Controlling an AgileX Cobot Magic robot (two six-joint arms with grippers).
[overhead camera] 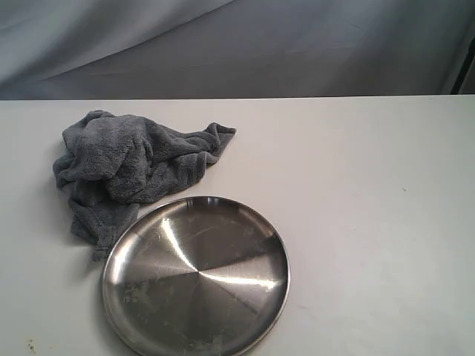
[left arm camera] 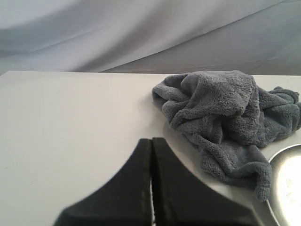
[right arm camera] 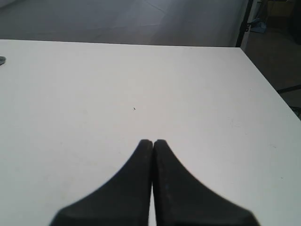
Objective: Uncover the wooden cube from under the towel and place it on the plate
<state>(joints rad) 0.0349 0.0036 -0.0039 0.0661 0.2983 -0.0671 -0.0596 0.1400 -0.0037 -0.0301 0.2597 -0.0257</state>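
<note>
A crumpled grey-blue plush towel (overhead camera: 126, 167) lies in a heap on the white table at the left, its lower edge touching the rim of the round steel plate (overhead camera: 197, 274). The wooden cube is hidden; nothing of it shows. In the left wrist view the towel (left arm camera: 225, 117) is ahead of my left gripper (left arm camera: 151, 140), which is shut and empty, with bare table between them. A sliver of the plate (left arm camera: 288, 188) shows at that frame's edge. My right gripper (right arm camera: 153, 141) is shut and empty over bare table. Neither gripper appears in the exterior view.
The white table (overhead camera: 356, 193) stretches right of the plate, with its far edge against a grey draped backdrop (overhead camera: 237, 44). In the right wrist view the table's corner and side edge (right arm camera: 263, 80) lie ahead, with dark floor beyond.
</note>
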